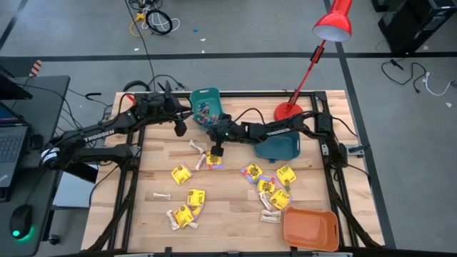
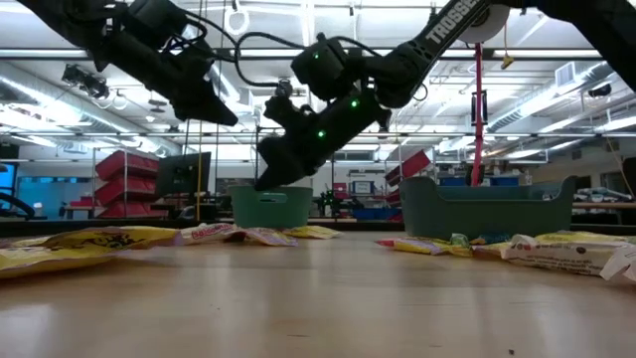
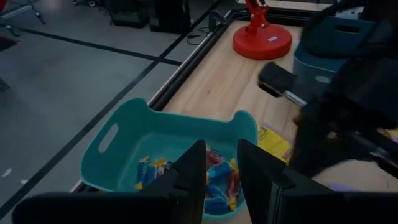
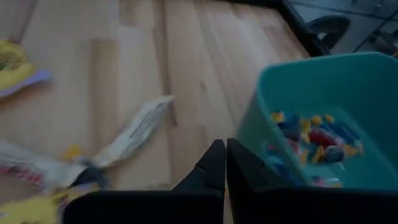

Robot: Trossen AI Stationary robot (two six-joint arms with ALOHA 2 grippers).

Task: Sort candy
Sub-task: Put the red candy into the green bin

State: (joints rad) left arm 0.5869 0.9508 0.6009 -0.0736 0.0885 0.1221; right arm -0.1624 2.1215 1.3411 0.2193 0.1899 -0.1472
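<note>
Candy lies scattered on the wooden table: yellow packets (image 1: 181, 173) (image 1: 275, 187) and pale stick-shaped pieces (image 1: 196, 147) (image 4: 137, 130). A teal bin (image 1: 206, 107) at the far edge holds tiny blue, red and orange pieces (image 3: 217, 180) (image 4: 314, 134). My left gripper (image 3: 221, 168) hovers open over the bin's near rim, nothing between its fingers. My right gripper (image 4: 225, 163) is shut and empty. It hangs low over the table beside the bin's wall (image 4: 261, 124), near a stick-shaped piece and a packet (image 1: 213, 161).
A dark teal bin (image 1: 280, 146) sits under my right arm. An orange bin (image 1: 310, 228) stands at the near right corner. A red lamp's base (image 1: 289, 111) stands at the far right. Bare wood lies at the table's near middle (image 1: 228, 214).
</note>
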